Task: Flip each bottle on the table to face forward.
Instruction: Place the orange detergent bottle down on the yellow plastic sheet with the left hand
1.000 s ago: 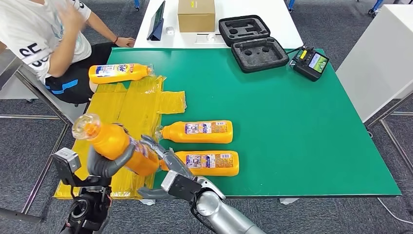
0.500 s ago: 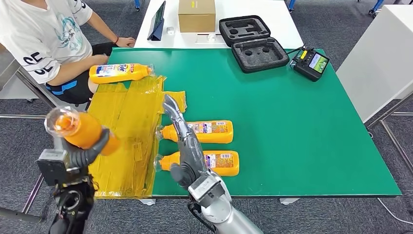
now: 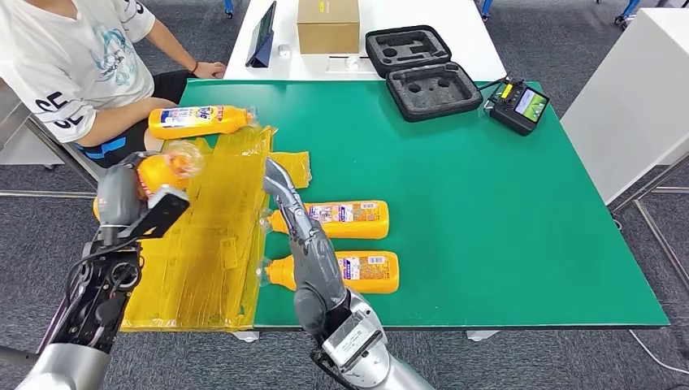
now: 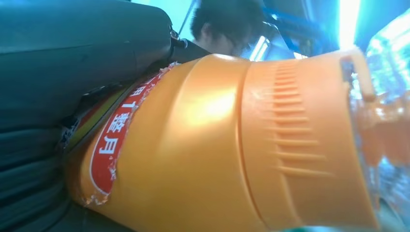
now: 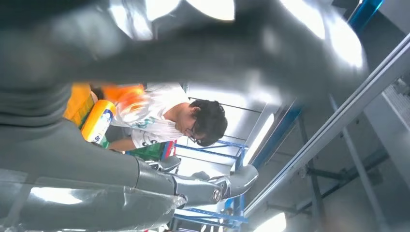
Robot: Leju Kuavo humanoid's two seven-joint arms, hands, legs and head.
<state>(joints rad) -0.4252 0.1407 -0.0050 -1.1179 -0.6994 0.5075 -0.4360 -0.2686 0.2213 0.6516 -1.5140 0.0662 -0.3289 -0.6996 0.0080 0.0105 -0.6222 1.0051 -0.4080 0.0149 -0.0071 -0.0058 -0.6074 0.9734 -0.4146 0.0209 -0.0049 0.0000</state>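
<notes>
My left hand (image 3: 128,200) grips an orange bottle (image 3: 163,169) in the air over the left edge of the yellow sheet (image 3: 213,213), clear cap end pointing right and slightly away from me. Up close in the left wrist view, the bottle (image 4: 217,145) with its red label lies against the hand (image 4: 58,67). My right hand (image 3: 299,234) stands raised with straight fingers and holds nothing, in front of two orange bottles lying on their sides, the farther one (image 3: 345,219) and the nearer one (image 3: 357,271). A third bottle (image 3: 195,121) lies at the far left.
A person in a white shirt (image 3: 69,69) sits at the green table's (image 3: 487,219) far left corner. A black foam case (image 3: 422,71), a controller (image 3: 520,104) and a cardboard box (image 3: 327,24) stand at the back.
My right hand rose with its fingers straight. My left hand swung the bottle away from me, over the sheet's left edge.
</notes>
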